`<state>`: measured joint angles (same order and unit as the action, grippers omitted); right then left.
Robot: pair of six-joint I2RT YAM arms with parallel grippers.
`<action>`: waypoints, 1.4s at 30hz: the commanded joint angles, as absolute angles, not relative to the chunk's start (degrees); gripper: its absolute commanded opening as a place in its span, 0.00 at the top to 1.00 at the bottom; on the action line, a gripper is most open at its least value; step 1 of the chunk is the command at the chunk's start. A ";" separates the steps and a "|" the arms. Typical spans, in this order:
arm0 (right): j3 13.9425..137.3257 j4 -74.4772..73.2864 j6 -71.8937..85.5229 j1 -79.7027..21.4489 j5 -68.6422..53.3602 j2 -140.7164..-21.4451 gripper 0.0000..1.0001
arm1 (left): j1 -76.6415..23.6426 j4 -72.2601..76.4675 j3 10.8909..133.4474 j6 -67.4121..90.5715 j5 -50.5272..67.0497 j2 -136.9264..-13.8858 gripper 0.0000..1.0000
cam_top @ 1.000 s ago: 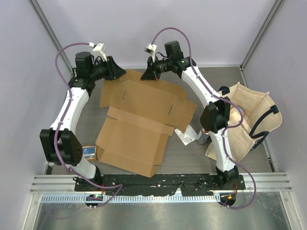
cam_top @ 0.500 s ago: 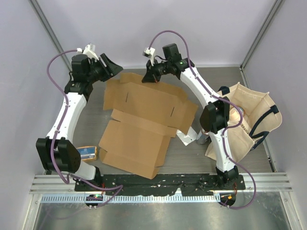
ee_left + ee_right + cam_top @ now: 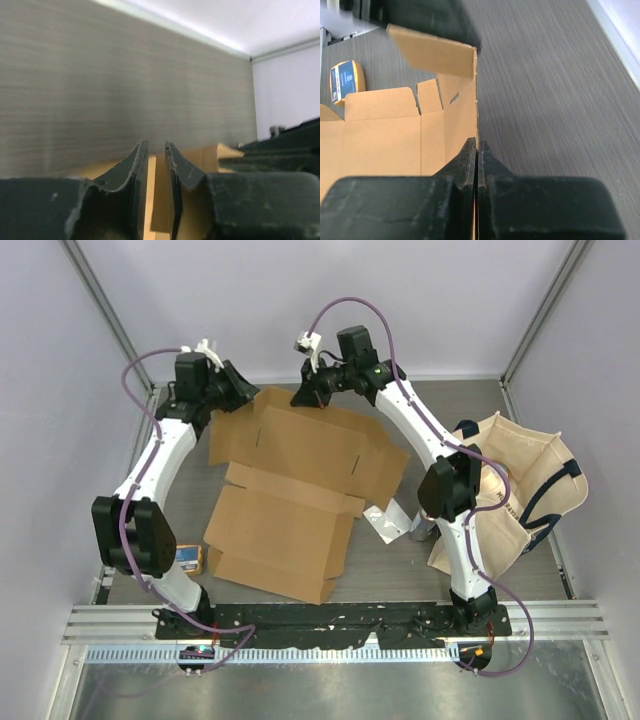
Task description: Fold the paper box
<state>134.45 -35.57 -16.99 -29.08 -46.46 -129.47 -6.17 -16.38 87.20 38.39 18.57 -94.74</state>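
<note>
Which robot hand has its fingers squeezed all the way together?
The right gripper: its fingers pinch shut on the paper box's raised edge, while the left gripper's fingers show a gap.

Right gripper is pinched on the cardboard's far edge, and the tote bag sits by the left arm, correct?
No: the tote bag sits by the right arm, as the top external view shows. The right gripper is indeed pinched on the far edge of the paper box.
</note>
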 commanded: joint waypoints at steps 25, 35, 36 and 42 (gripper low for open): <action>133.68 -39.38 -27.16 -32.52 -36.47 -123.75 0.99 | -13.01 -22.33 46.70 40.86 -2.37 -62.77 0.28; 136.67 -38.32 -25.84 -32.43 -38.23 -124.98 0.98 | -13.01 -19.42 47.10 41.49 -11.59 -71.88 0.47; 136.67 -37.97 -25.40 -32.43 -38.23 -124.89 0.99 | -12.92 -19.25 48.15 41.48 -11.60 -72.85 0.47; 136.93 -37.09 -24.44 -32.08 -41.12 -124.89 0.99 | -13.09 -14.08 48.43 39.48 -12.14 -78.92 0.31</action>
